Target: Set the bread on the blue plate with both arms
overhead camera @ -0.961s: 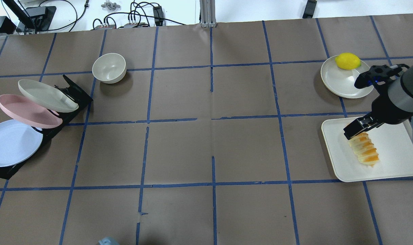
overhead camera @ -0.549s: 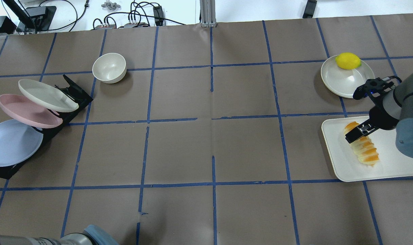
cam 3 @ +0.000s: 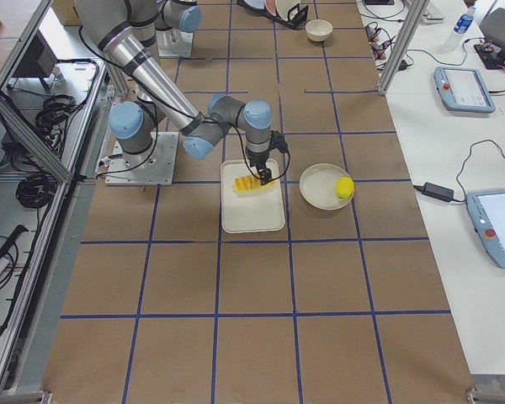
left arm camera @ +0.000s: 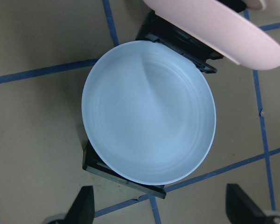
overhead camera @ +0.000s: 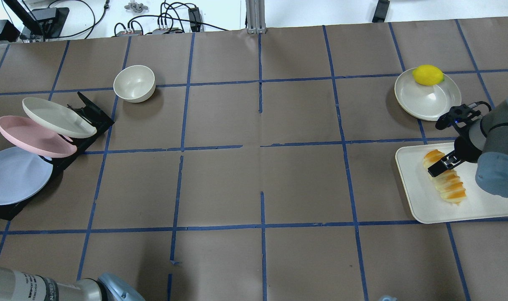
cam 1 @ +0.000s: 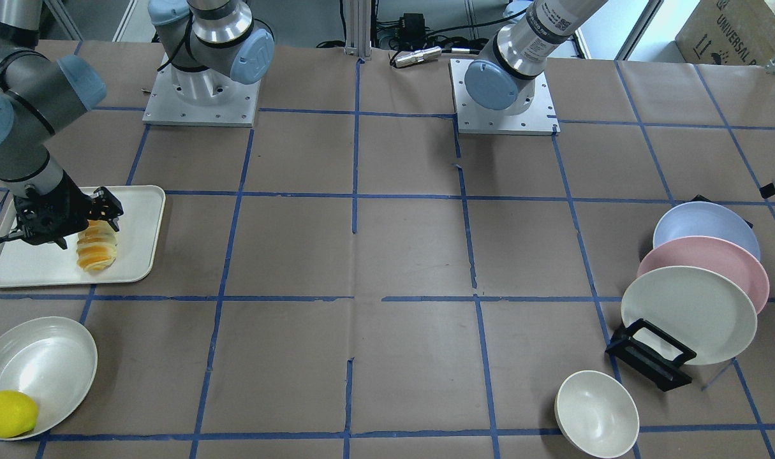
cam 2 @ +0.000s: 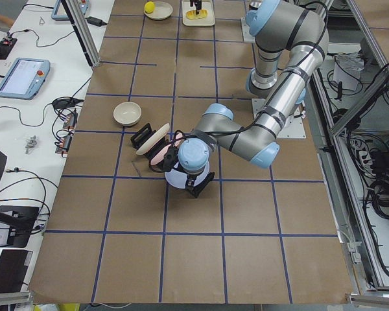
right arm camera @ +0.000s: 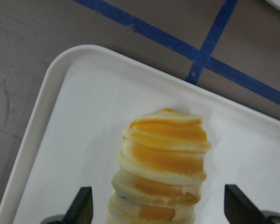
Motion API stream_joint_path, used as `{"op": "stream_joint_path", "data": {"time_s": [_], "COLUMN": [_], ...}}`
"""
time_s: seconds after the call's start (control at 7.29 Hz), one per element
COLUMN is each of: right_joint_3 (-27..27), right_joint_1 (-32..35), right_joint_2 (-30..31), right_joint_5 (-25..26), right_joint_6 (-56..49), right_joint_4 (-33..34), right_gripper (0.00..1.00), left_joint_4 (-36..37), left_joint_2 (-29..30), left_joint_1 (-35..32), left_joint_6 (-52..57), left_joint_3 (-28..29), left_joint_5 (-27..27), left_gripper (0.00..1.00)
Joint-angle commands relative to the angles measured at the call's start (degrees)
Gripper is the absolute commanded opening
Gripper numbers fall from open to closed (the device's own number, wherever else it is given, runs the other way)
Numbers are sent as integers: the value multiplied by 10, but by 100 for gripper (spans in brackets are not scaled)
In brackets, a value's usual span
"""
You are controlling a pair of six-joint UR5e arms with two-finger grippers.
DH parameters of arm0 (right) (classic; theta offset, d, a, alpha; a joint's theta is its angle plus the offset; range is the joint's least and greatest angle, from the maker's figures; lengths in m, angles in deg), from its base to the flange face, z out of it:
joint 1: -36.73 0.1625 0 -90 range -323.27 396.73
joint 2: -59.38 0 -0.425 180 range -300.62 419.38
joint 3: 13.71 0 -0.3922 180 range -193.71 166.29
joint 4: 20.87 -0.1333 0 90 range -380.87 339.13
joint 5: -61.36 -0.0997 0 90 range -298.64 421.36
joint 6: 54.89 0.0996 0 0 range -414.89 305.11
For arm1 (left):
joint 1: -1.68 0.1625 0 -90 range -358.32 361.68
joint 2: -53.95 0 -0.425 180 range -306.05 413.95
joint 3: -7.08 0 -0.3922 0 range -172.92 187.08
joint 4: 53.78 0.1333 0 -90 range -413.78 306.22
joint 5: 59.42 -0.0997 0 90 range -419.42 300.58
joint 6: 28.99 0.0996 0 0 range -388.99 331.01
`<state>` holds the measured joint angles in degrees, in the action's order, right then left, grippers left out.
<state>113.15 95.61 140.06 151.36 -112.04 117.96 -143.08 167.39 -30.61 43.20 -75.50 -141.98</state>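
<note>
The bread (overhead camera: 446,179) lies on a white tray (overhead camera: 483,196) at the table's right; it also shows in the right wrist view (right arm camera: 163,158). My right gripper (overhead camera: 442,166) is open, low over the loaf's far half, with one fingertip on each side (right arm camera: 158,207). The blue plate (overhead camera: 11,175) leans in a black rack (overhead camera: 93,115) at the far left, nearest of three plates. My left gripper (left arm camera: 161,210) is open and empty, hovering over the blue plate (left arm camera: 149,112). In the overhead view only the left arm's upper part shows, bottom left.
A pink plate (overhead camera: 32,136) and a cream plate (overhead camera: 57,117) lean in the same rack behind the blue one. A cream bowl (overhead camera: 134,82) stands beyond the rack. A lemon (overhead camera: 428,75) sits on a cream plate (overhead camera: 425,102) just beyond the tray.
My right gripper has come down and drawn back towards me onto the loaf, uncovering its far end. The left arm has swung in at the overhead view's bottom left.
</note>
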Motion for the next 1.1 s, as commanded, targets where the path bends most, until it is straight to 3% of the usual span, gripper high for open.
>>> {"op": "stream_joint_path", "data": {"time_s": [0.0,0.41,0.55,0.82,0.96], "right_joint_3": [1,1,0,-5,-20], "right_joint_1": [-1,0,0,1,5], "right_joint_2": [-17,-11,-10,3,31], "right_joint_5": [-1,11,20,20,18], "right_joint_6": [-2,2,12,15,33], "right_joint_4": [14,8,6,-8,-48], "right_gripper": [92,35,14,9,9], "left_joint_4": [44,82,82,82,82], "left_joint_2": [51,85,88,112,114], "left_joint_1": [-11,-24,-43,-46,-46], "left_joint_6": [12,10,10,13,15], "left_joint_3": [13,15,15,15,16], "left_joint_5": [6,6,5,6,4], "left_gripper": [100,96,90,85,71]}}
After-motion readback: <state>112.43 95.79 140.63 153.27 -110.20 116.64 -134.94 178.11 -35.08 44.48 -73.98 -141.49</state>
